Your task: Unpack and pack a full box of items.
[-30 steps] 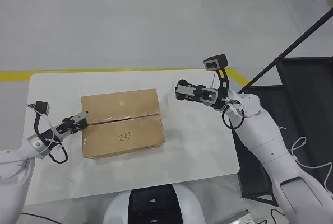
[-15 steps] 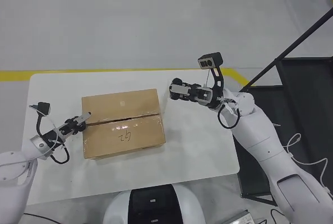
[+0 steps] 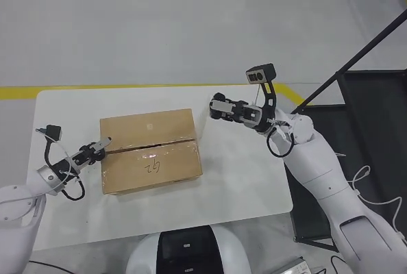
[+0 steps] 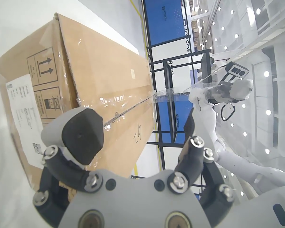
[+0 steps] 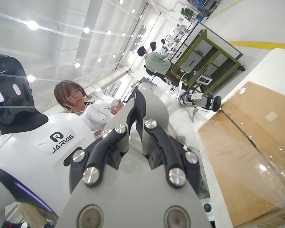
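"Toward the centre-left of the top view, what lay on the white surface [image 3: 244, 171]?"

"A brown cardboard box [image 3: 151, 152]. Its flaps were down, clear tape [image 4: 123, 105] ran along the middle seam, and there was a pen mark on the lid. A white label [image 4: 21, 105] was stuck on the end facing the left wrist camera."

"And the left fingers [image 3: 101, 145]?"

"They were at the end of the box nearest the frame's left edge, level with the seam. I couldn't tell whether they touched the cardboard or only came close. They were spread wide, released, holding nothing, and one dark pad [image 4: 83, 131] stood near the box's top edge."

"The right fingers [image 3: 218, 108]?"

"They hung above the surface, right of the box's upper-right corner and apart from it. The right wrist view showed them clenched together on the end of the clear tape."
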Robot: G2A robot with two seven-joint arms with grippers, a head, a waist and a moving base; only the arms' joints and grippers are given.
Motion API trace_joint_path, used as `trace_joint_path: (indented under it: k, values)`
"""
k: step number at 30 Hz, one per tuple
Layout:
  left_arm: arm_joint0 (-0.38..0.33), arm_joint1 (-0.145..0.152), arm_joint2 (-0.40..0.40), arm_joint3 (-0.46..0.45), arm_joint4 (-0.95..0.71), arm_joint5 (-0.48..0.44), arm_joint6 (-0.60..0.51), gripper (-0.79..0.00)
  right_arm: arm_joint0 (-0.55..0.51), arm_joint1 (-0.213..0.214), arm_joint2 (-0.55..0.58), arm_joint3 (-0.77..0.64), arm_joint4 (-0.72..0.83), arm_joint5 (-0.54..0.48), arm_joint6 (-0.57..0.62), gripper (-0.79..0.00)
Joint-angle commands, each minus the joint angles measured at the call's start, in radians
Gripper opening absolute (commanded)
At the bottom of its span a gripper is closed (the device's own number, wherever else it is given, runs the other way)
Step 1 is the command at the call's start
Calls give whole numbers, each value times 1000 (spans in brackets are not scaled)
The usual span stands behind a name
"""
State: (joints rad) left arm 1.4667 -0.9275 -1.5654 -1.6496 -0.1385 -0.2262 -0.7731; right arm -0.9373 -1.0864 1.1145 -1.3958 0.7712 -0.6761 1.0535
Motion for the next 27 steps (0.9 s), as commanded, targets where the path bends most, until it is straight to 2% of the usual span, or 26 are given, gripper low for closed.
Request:
trace_joint_path:
  k: [1, 9, 14, 20, 27]
  values:
    - [0, -1, 4, -2, 10, 7, 8, 0, -37, 8, 46, -21, -13, -8, -29, -785]
    - [-6, -2, 12, 0, 37, 18, 20, 0, -204, 42, 226, -126, -76, 22, -120, -785]
    - [-8, -3, 18, -6, 55, 22, 29, 0, -266, 47, 277, -175, -92, 32, -157, -785]
    - [-8, -5, 22, -13, 68, 27, 37, 0, -280, 45, 277, -197, -96, 33, -162, -785]
    - [-5, -6, 30, -25, 125, 39, 65, 0, -194, 27, 201, -193, -58, 28, -121, -785]
